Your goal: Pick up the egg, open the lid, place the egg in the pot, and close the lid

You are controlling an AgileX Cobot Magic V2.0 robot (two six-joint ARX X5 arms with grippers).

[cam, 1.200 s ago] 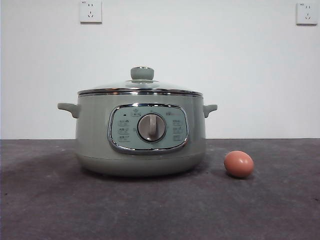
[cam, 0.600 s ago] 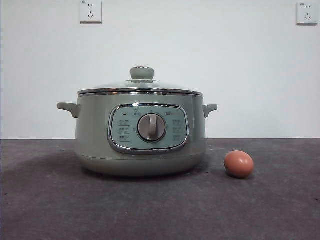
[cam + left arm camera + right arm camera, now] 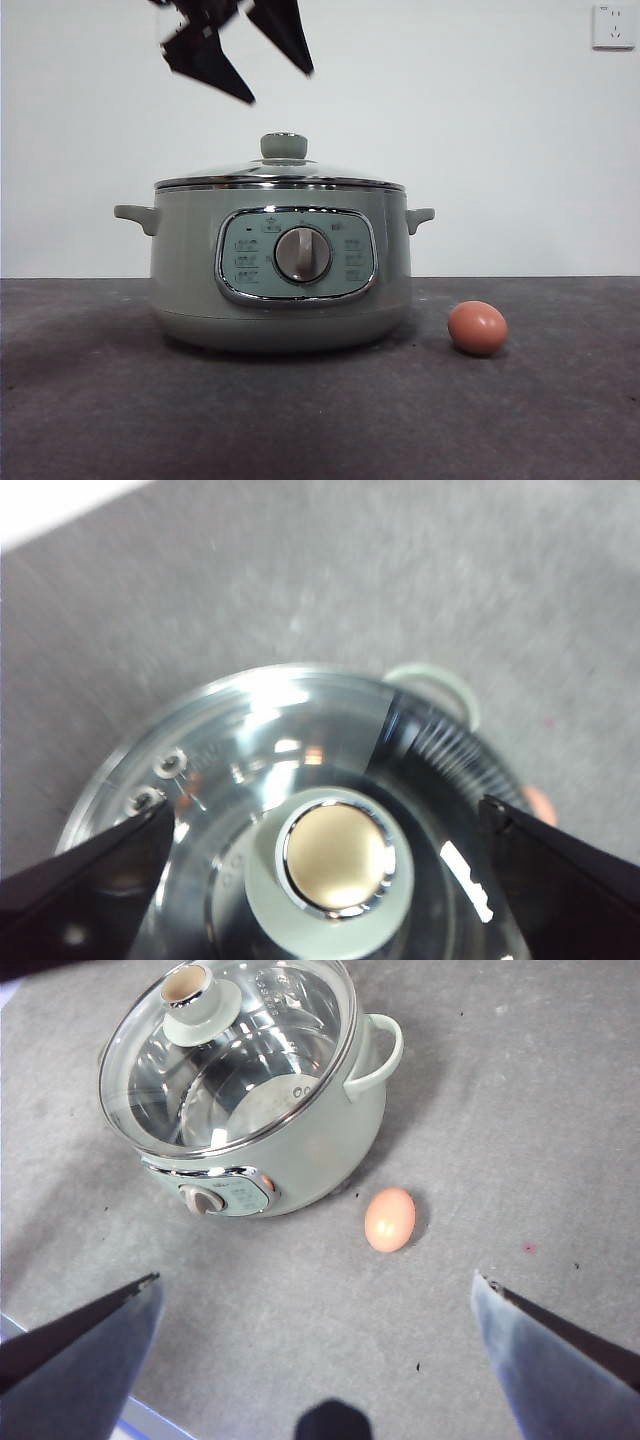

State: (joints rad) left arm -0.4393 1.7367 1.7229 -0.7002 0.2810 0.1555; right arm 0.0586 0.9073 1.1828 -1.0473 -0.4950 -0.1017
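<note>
The sage-green pot (image 3: 190, 270) stands on the table with the glass lid (image 3: 280, 172) shut on it. My left gripper (image 3: 280, 85) hangs open just above the lid's knob (image 3: 284, 146), apart from it. In the left wrist view the knob (image 3: 335, 858) lies between the spread jaws of the left gripper (image 3: 328, 805), over the lid (image 3: 300, 710). The brown-orange egg (image 3: 478, 328) lies on the table to the right of the pot. My right gripper (image 3: 316, 1278) is open and empty, high above the egg (image 3: 390, 1219), the pot (image 3: 330, 1150) and the lid (image 3: 230, 1050).
The dark grey table (image 3: 320, 420) runs back to a white wall with a socket (image 3: 612, 25) at the upper right. The pot's side handles (image 3: 135, 215) stick out on both sides. The table's edge (image 3: 150, 1425) shows in the right wrist view.
My left gripper has come down into the front view from the top, above the lid's knob. The pot, lid and egg have not moved.
</note>
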